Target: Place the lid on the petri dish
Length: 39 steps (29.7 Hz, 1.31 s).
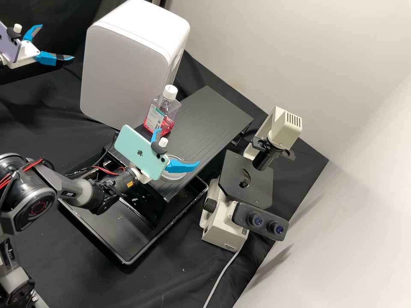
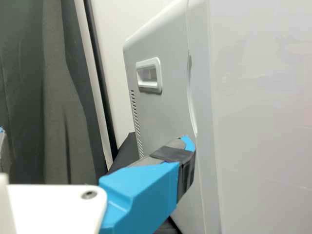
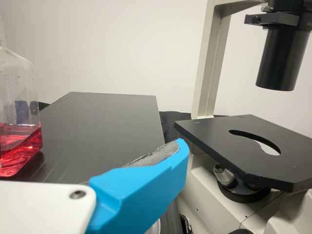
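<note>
White box (image 1: 128, 64) stands at the back of the black surface (image 1: 55, 115), w/ the left claw (image 1: 46, 44) up beside it, spread wide, holding nothing, well apart from the job; best left parked there. Microscope (image 1: 252, 184) is just beside the raised black platform (image 1: 214, 115), which sits over a shallow tray (image 1: 124, 244). Bottle (image 1: 162, 112) of red liquid stands upright on the platform, near the work spot. Right claw (image 1: 180, 145) hangs over the platform's near edge, spread wide, one finger tilted up, the other low across the round clear dish (image 1: 179, 173) right under it; nothing seen gripped. Can't tell if the lid is apart from the dish or resting on it: clear on clear, partly hidden by the finger. To do this step well, imo: get lid flat & centred over the rim before lowering. Come straight down, no sideways push, since dish sits close to the edge & could slide off twd the tray. Let go only once lid sits level all round, then lift straight up, away from bottle.
</note>
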Each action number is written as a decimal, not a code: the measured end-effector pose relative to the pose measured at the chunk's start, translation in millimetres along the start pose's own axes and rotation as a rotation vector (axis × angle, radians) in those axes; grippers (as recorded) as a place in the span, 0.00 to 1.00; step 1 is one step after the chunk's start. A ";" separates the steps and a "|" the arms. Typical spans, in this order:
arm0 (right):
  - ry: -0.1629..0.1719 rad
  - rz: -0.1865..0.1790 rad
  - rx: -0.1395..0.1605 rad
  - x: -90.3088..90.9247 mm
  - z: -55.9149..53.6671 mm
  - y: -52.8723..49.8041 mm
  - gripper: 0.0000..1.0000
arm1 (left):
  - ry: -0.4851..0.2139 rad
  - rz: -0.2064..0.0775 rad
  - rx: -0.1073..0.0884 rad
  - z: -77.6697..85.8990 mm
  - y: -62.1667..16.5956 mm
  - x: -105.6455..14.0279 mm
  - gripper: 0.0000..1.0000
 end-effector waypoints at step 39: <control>0.000 0.000 0.000 0.0 0.0 0.0 1.00 | -0.393 -0.096 -0.022 83.8 -45.9 -63.1 1.00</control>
